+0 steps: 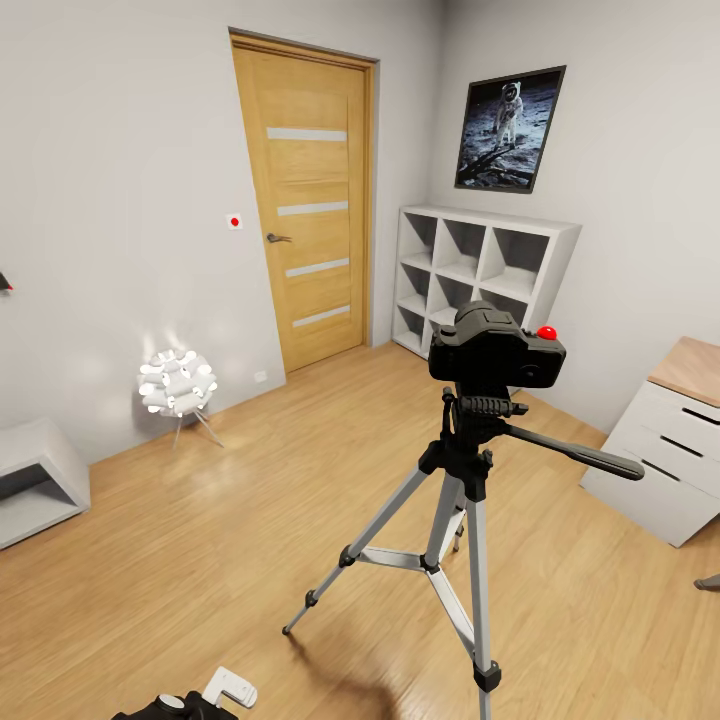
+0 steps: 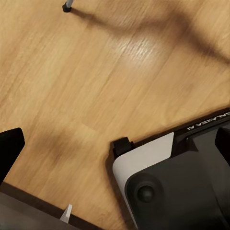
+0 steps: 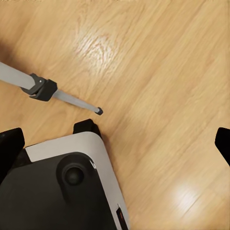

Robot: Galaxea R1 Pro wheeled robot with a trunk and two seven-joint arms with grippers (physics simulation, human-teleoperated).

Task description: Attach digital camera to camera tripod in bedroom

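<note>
Item, far left: lamp (image 1: 177, 385) on the floor against the wall, lit; low grey bench (image 1: 35, 480) at the left edge.

Item, far centre: door (image 1: 305, 205), shut; white shelf (image 1: 482, 265) to its right; poster (image 1: 510, 128) above the shelf.

Item, centre right: tripod (image 1: 455, 530), standing on the plank floor, three legs spread, pan handle pointing right. Camera (image 1: 497, 355) sits on the tripod's head, upright, red button on top. You appear to have the mount made; whether it is locked to the head cannot be judged from here.

Item, far right: white drawer unit (image 1: 670, 450).

Item, your left gripper (image 2: 115, 139): fingers (image 2: 9, 151) set wide apart, nothing between them, floor and the robot's base (image 2: 158, 177) beneath.

Item, your right gripper (image 3: 115, 139): fingers (image 3: 10, 148) likewise wide apart and empty; a tripod foot (image 3: 98, 110) lies just beyond the base (image 3: 72, 177).

Remaining: little, it seems. Both hands are low and well apart from the camera.
</note>
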